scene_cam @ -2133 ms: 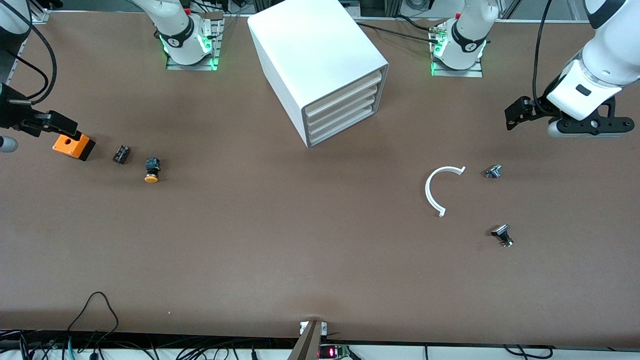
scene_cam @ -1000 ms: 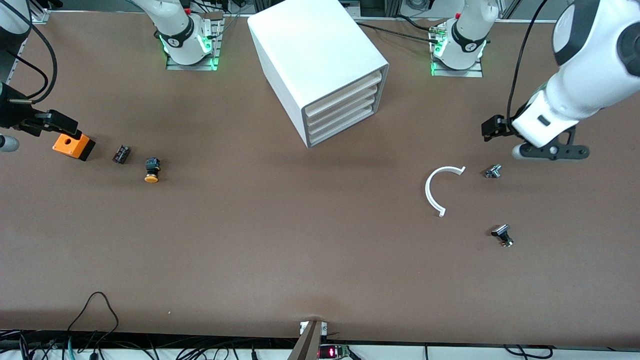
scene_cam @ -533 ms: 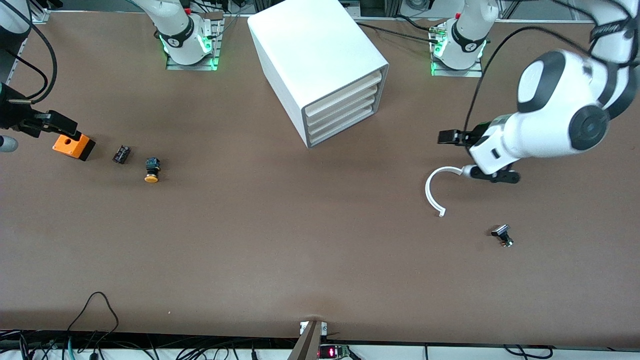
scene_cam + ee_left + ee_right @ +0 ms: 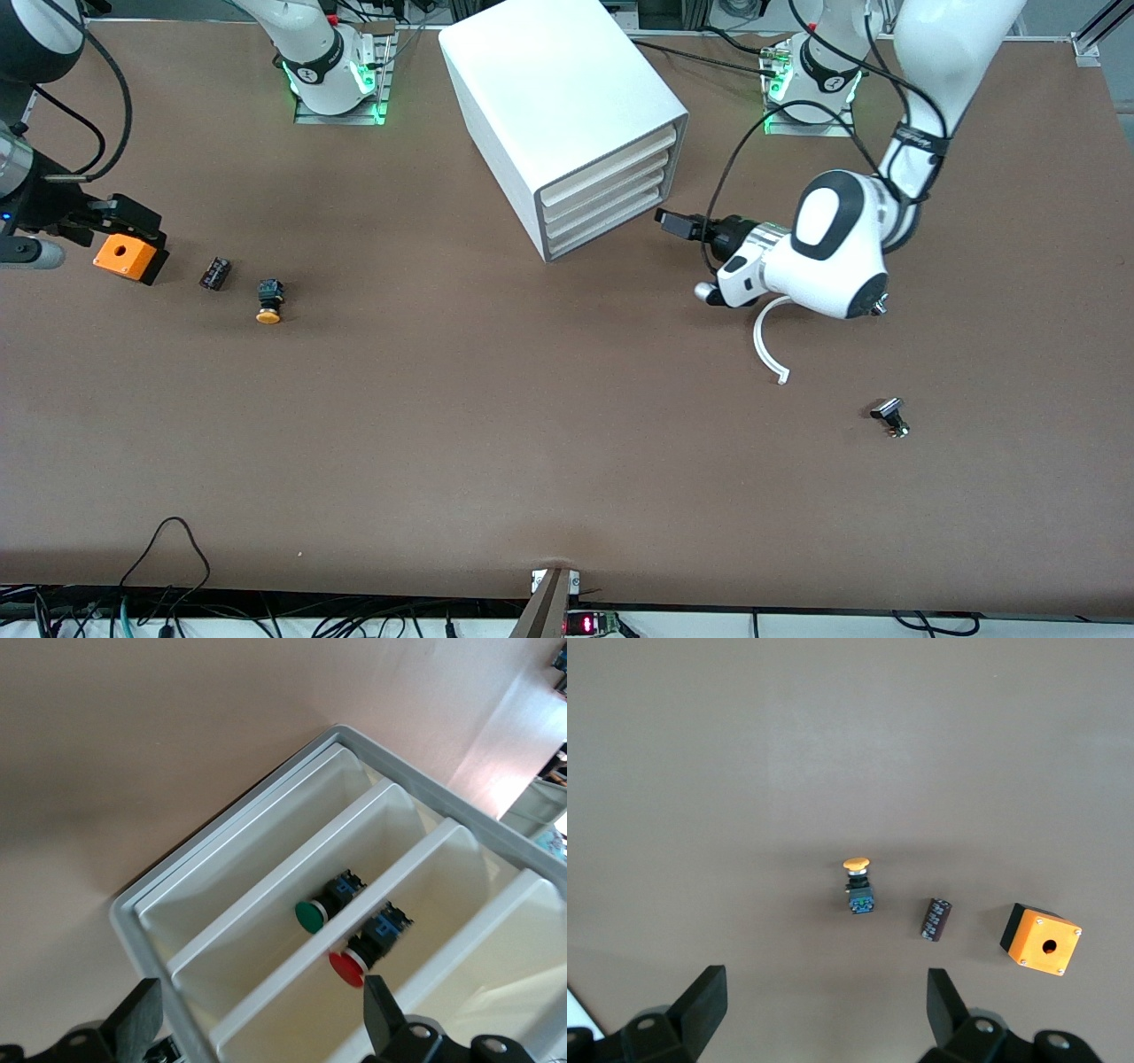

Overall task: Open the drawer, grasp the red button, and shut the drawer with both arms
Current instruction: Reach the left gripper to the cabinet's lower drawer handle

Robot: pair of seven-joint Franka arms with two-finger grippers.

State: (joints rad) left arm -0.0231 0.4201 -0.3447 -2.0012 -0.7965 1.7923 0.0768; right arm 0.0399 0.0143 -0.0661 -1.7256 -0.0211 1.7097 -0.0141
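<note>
The white cabinet (image 4: 549, 97) has four cream drawers (image 4: 611, 190), all pushed in. My left gripper (image 4: 671, 221) is open and empty, just in front of the drawer fronts and apart from them. In the left wrist view my left gripper (image 4: 259, 1005) faces the stacked drawers (image 4: 292, 930). The red-capped button (image 4: 348, 967) shows inside one middle drawer, with a green-capped button (image 4: 310, 915) in the drawer beside it. My right gripper (image 4: 124, 221) (image 4: 824, 997) is open and empty, over the orange box at the right arm's end of the table.
An orange box (image 4: 128, 257) (image 4: 1041, 939), a small black part (image 4: 215, 272) (image 4: 936, 919) and an orange-yellow-capped button (image 4: 268, 301) (image 4: 857, 881) lie near the right gripper. A white curved piece (image 4: 766, 346) and a small black part (image 4: 890, 416) lie by the left arm.
My left arm has swung in from the left arm's end of the table, bringing its gripper to the front of the drawers. The right arm has barely moved.
</note>
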